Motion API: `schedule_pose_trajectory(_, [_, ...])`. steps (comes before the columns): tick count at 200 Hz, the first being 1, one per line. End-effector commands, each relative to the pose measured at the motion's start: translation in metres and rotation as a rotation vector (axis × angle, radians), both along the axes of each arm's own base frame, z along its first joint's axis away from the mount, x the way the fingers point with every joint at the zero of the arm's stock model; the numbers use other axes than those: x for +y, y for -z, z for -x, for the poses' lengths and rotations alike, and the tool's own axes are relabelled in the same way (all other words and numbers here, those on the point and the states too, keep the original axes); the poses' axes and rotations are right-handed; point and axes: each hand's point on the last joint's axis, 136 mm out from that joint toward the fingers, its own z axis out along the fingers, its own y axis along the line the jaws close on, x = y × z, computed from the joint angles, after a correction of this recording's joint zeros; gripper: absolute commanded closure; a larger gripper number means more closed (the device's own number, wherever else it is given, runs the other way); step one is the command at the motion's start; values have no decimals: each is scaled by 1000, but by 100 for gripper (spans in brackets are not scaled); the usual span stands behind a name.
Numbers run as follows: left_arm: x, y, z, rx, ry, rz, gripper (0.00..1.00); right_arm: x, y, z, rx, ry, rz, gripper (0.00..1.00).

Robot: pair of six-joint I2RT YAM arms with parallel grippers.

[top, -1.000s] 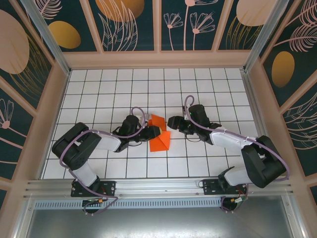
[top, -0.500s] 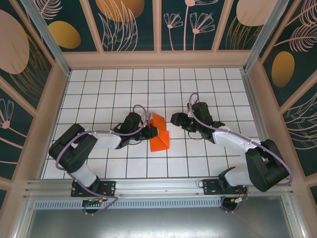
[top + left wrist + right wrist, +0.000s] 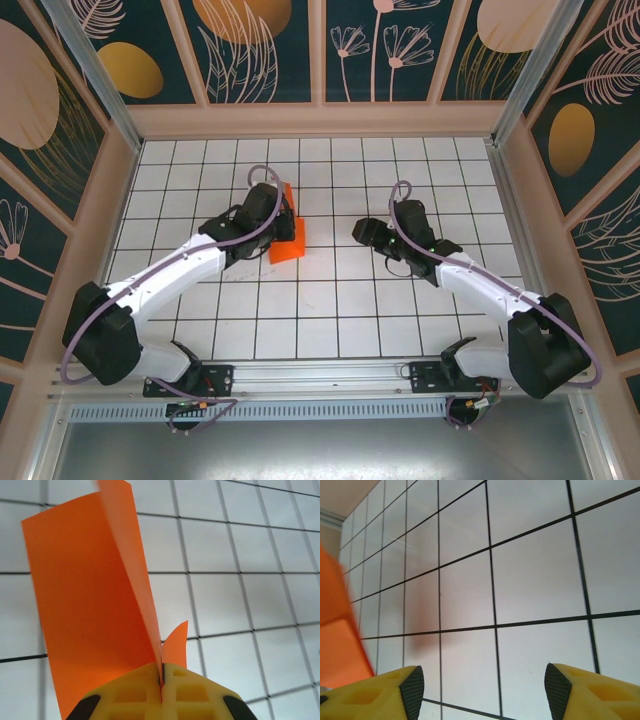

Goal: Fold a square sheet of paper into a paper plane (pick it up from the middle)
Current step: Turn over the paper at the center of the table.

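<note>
Since the earlier frame, the left claw (image 3: 283, 222) is carrying the square sheet of paper (image 3: 287, 238) off the table (image 3: 400, 160), up and away from the arm bases. The right claw (image 3: 362, 230) is backing away from the sheet and ending well apart from it, on its right.

The left claw (image 3: 162, 680) is pressed together, pinching the sheet (image 3: 90, 605) at its folded edge. The plies are extending beyond the fingers. The right claw (image 3: 483, 685) is spread and holding nothing, with the sheet (image 3: 335, 630) at the left edge of its view.

Recommended procedure:
- Keep the pinch firm on the crease, so the plies are not sliding apart.
- Lower the sheet flat before the next fold.
- Bring the right claw to the free edge only after the sheet is resting still.

No brand, label or readable writing is appearing on the sheet, claws or table.
</note>
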Motion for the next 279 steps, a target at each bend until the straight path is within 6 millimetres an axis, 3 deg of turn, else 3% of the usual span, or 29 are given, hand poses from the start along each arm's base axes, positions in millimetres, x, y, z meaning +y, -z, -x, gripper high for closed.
schedule_pose_trajectory(1, [50,10,5,44,-106,-297,96,-15,-8,-6,-30,57,45,28])
schedule_pose_trajectory(29, [77,17,-3,60,-212,-516,96,-33,-4,-7,-29,129,69,13])
schedule_pose_trajectory(50, [96,31,-3,102,-269,-709,96,-43,-3,-8,-27,162,73,12])
schedule_pose_trajectory(71, [99,54,-4,146,-273,-877,95,-51,0,-8,-17,188,71,12])
schedule_pose_trajectory(91, [87,75,-6,165,-244,-956,95,-57,2,-8,-8,210,60,12])
schedule_pose_trajectory(124, [49,112,-8,177,-162,-987,95,-62,5,-8,3,228,35,12])
schedule_pose_trajectory(146, [18,137,-4,207,-76,-911,95,-65,8,-8,13,235,36,13])
schedule_pose_trajectory(176, [-9,148,0,214,-28,-803,91,-64,9,-7,17,221,20,13])
schedule_pose_trajectory(195, [-20,149,0,215,-13,-738,85,-63,10,-7,21,219,16,13])
schedule_pose_trajectory(227, [-48,134,1,198,50,-554,62,-63,12,-7,26,215,9,13])
schedule_pose_trajectory(259, [-99,93,9,141,181,-210,35,-62,11,-7,27,207,7,13])
schedule_pose_trajectory(279, [-117,63,14,101,235,-45,23,-60,11,-6,27,198,3,14])
